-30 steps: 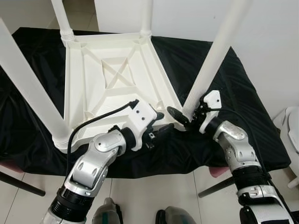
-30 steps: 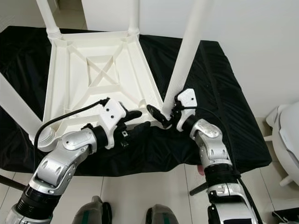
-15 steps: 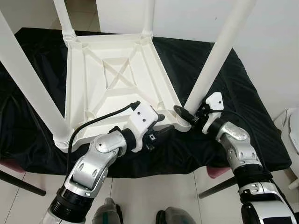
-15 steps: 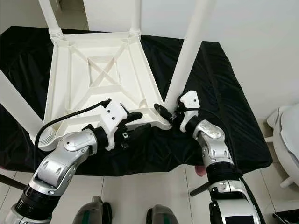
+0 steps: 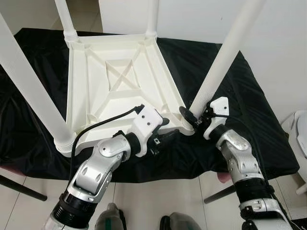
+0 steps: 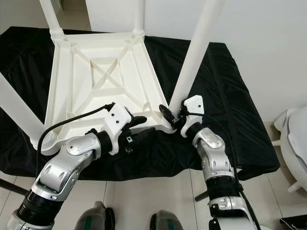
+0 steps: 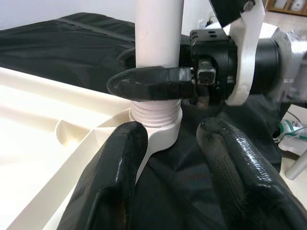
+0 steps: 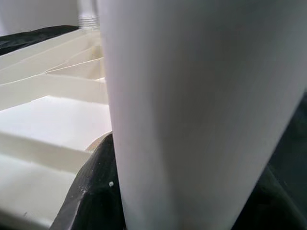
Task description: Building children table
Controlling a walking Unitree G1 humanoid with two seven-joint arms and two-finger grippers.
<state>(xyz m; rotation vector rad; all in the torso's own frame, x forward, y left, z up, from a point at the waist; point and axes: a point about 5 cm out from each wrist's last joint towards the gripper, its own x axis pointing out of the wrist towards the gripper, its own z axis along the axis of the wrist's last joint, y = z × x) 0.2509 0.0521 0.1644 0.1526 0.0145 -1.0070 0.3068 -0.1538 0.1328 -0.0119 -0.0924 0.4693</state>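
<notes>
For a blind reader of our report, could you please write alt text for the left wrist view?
The right gripper grips a white table leg just above its threaded base, seated in a corner socket of the upturned white table. The left gripper is open in the foreground, over black cloth.

The gripped table leg runs off the top edge; the right gripper's (image 5: 191, 116) far finger is probably hidden behind it.

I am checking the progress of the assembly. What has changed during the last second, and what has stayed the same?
The right tool, clasping the near-right leg at its base, turned slightly, while that leg kept about the same lean in its corner socket. The left tool stayed open at the near edge of the upturned tabletop. The other three legs and the black cloth are unchanged.
</notes>
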